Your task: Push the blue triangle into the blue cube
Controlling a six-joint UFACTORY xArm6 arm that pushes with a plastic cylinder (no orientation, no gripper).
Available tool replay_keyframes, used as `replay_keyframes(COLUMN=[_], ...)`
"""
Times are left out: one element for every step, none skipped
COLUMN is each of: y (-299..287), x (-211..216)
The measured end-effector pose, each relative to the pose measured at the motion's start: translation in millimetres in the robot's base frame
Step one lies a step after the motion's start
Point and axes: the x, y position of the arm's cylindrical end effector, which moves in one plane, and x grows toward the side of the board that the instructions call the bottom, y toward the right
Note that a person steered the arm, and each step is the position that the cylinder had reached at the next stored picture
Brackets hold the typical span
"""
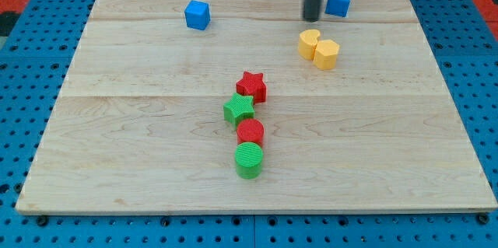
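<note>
The blue cube (198, 15) sits near the view's top, left of centre on the wooden board (140, 147). The blue triangle (338, 3) sits near the view's top right. My tip (313, 18) is the lower end of a dark rod coming down from the view's top edge. It stands just left of the blue triangle, close beside it, and far to the right of the blue cube. Whether the tip touches the triangle I cannot tell.
Two yellow blocks, a heart-shaped one and a hexagonal one (327, 54), touch each other just below my tip. In the middle, a red star (252, 86), green star (239, 110), red cylinder (250, 132) and green cylinder (249, 160) form a chain.
</note>
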Motion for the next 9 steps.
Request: replay_keyframes(y=[92.3,97.2,57.9,-34.6,-111.8,-27.7,7.3,-46.8,-132.2], x=[-4.4,-31.0,-63.6,-22.5,-28.9,-46.5,4.7,12.9,13.1])
